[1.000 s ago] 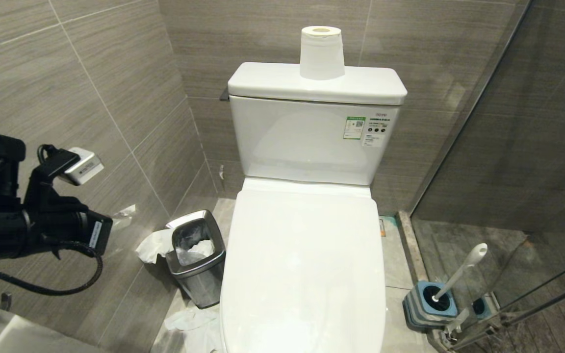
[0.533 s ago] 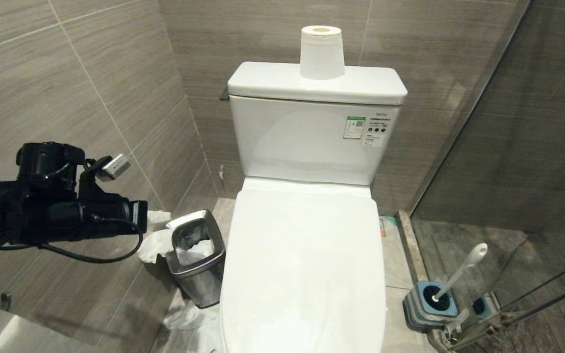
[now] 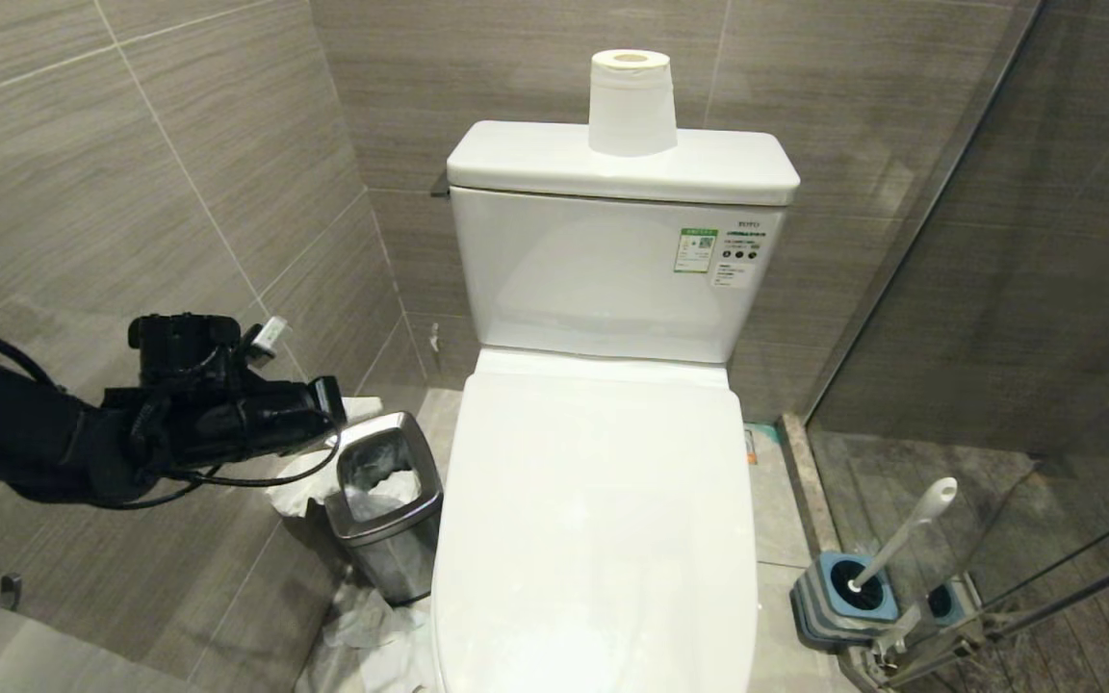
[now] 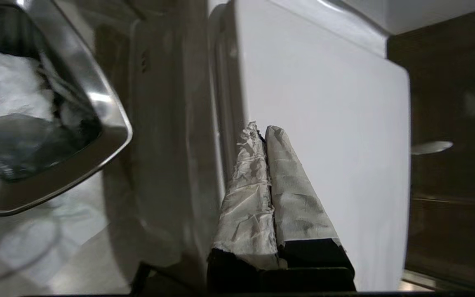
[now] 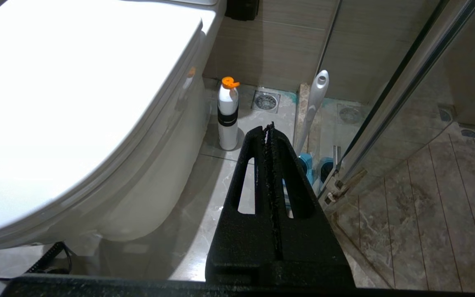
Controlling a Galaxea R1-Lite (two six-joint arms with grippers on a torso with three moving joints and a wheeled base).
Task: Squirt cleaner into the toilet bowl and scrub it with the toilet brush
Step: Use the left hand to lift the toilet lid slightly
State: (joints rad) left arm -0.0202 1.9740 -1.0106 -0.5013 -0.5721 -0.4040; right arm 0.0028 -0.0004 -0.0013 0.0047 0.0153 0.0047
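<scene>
My left gripper (image 4: 262,130) has its two tape-wrapped fingers pressed together on nothing, hanging level just beside the closed lid's edge, above the waste bin (image 3: 384,500); in the head view it reaches in from the left wall toward the toilet bowl (image 3: 593,539). The bin is squat, with a shiny steel rim, a clear liner and crumpled white paper inside, and more paper lies loose on the floor around it. The toilet is glossy white ceramic with a smooth plastic lid shut flat over the seat, so I cannot see the basin. A paper roll (image 3: 631,104) stands upright on the tank lid, and stickers mark the tank's front. The walls are grey-brown tiles with a streaked grain; the floor is pale marbled stone. My right gripper (image 5: 269,132), black and coarse-padded, is also closed and empty, held low on the toilet's right side. Past it a white cleaner bottle (image 5: 228,117) with an orange cap stands on the floor close against the bowl's base. The toilet brush (image 3: 901,534) leans in its square blue-and-grey holder (image 3: 838,597) by the glass shower partition (image 3: 1026,289), its pale handle tilted up.
</scene>
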